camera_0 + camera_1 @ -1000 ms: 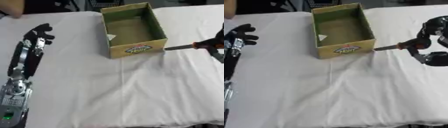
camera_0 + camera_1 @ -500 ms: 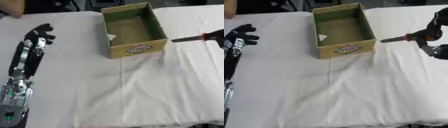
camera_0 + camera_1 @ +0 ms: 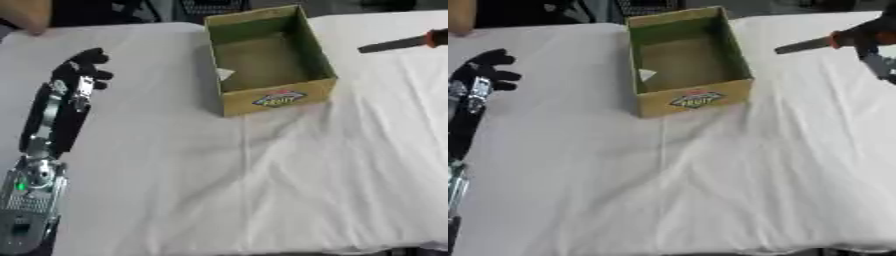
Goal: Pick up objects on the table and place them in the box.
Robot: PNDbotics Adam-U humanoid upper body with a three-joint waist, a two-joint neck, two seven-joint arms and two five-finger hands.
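Fingers of right hand (image 3: pixel 878 37) clenched on dark tool w/ orange grip (image 3: pixel 815 44), right of box (image 3: pixel 694 99); left hand (image 3: pixel 83 70) fingers released

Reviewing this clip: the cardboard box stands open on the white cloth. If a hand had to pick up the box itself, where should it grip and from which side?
Probably the box by its near short wall, fingers over the rim from above. The top is open and the walls stand upright, so the rim is free. The left hand rests nearby on its left.

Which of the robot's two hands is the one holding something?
The right hand, at the right edge, holds a dark tool with an orange collar; the left hand holds nothing.
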